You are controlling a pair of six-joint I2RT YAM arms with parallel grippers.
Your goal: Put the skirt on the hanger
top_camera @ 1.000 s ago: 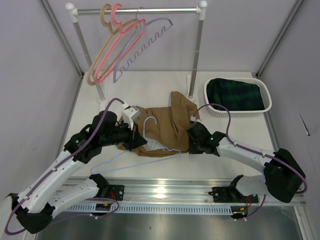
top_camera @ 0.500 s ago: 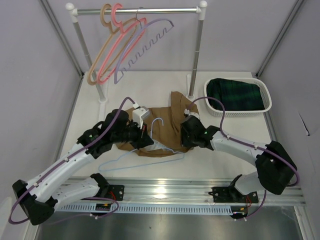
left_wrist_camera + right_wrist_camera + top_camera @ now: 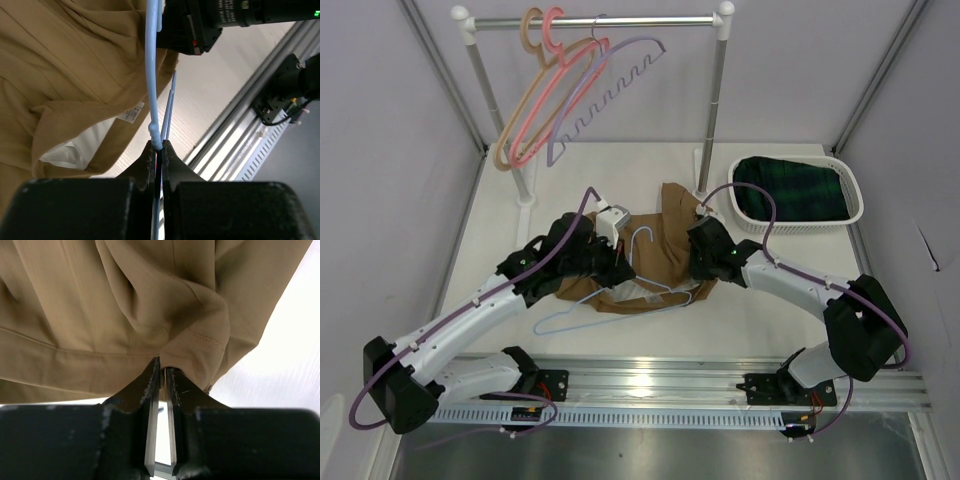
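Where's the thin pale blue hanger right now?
Top view, table centre: the thin pale blue hanger lies across the tan-brown cloth skirt, pinched in the left hand, right hand at the skirt's right edge.

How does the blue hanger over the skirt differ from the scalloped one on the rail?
The blue hanger has plain arms; the scalloped hanger has a notched edge. The blue hanger sits over the skirt, clamped in the left end effector; the scalloped hanger hangs on the rail. Both are thin.

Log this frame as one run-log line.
left gripper: shut on lavender-blue hanger | right gripper: pinching fold of tan skirt | hanger: hook end over skirt | skirt: on table, not hung
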